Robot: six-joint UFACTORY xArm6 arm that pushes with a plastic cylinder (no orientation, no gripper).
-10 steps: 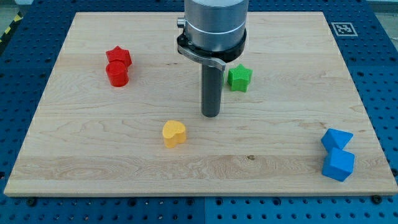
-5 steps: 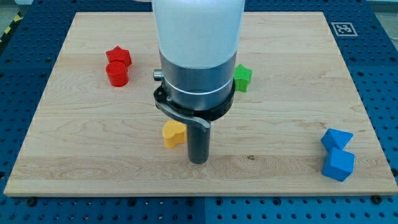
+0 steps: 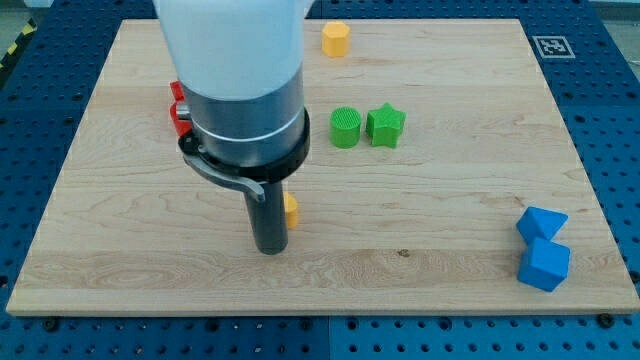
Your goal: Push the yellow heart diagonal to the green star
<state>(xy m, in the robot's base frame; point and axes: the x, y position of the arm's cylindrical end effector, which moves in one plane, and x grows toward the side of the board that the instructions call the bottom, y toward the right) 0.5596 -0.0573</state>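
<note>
The yellow heart (image 3: pixel 291 211) lies left of the board's middle, mostly hidden behind my rod; only its right edge shows. My tip (image 3: pixel 269 249) rests on the board just below and left of the heart, close against it. The green star (image 3: pixel 385 126) sits up and to the right of the heart, well apart from it. A green cylinder (image 3: pixel 345 128) stands right beside the star on its left.
A yellow cylinder-like block (image 3: pixel 335 39) sits near the view's top edge. Two red blocks (image 3: pixel 177 112) at the left are mostly hidden by the arm. Two blue blocks (image 3: pixel 543 249) touch each other at the right bottom.
My tip has swept from right of the heart, below it, to its lower left. The arm now covers the heart and red blocks and uncovers the green cylinder and top yellow block.
</note>
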